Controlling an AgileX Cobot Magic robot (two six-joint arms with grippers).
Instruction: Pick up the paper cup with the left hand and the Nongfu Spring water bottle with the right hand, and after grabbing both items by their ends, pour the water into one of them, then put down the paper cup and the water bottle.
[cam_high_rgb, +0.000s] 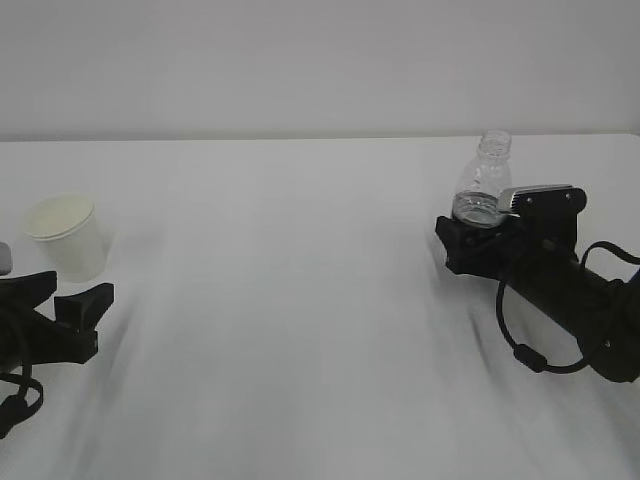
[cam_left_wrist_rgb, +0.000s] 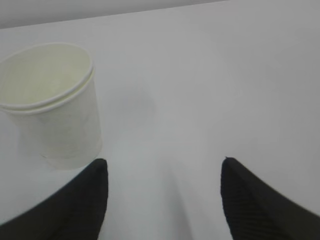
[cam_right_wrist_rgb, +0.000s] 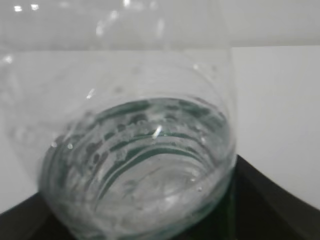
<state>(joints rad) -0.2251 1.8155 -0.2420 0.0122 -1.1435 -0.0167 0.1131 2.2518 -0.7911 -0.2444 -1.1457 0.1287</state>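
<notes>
Containers stand well apart on the plain white table (cam_high_rgb: 300, 300): a small white tapered paper cup (cam_high_rgb: 66, 235) with a rolled rim far to the left, and a small clear ribbed plastic bottle (cam_high_rgb: 483, 185) with no cap far to the right. The cup is upright, its mouth open upward; the pale cream inside shows no liquid that can be made out. In the left wrist view the cup (cam_left_wrist_rgb: 52, 105) sits up and to the left of the black left gripper (cam_left_wrist_rgb: 165, 172), just beyond the left fingertip (cam_left_wrist_rgb: 97, 172), not between the two tips. Those fingers stand wide apart with only bare table between them, gripping nothing. In the exterior view the left gripper (cam_high_rgb: 70, 292) lies low over the table just in front of the cup, apart from it.

The bottle stands upright with its neck and open mouth rising above the black right gripper (cam_high_rgb: 470, 225), which surrounds its lower part. A dark green band shows at the bottle's base where the black fingers meet it. In the right wrist view the bottle (cam_right_wrist_rgb: 135, 150) fills the picture; through its clear wall dark green curved bands and some droplets show, and clear water (cam_right_wrist_rgb: 145, 185) appears to lie in the lower part, though its level cannot be read. The black fingers sit on either side of the bottle; whether they press on it cannot be told.
</notes>
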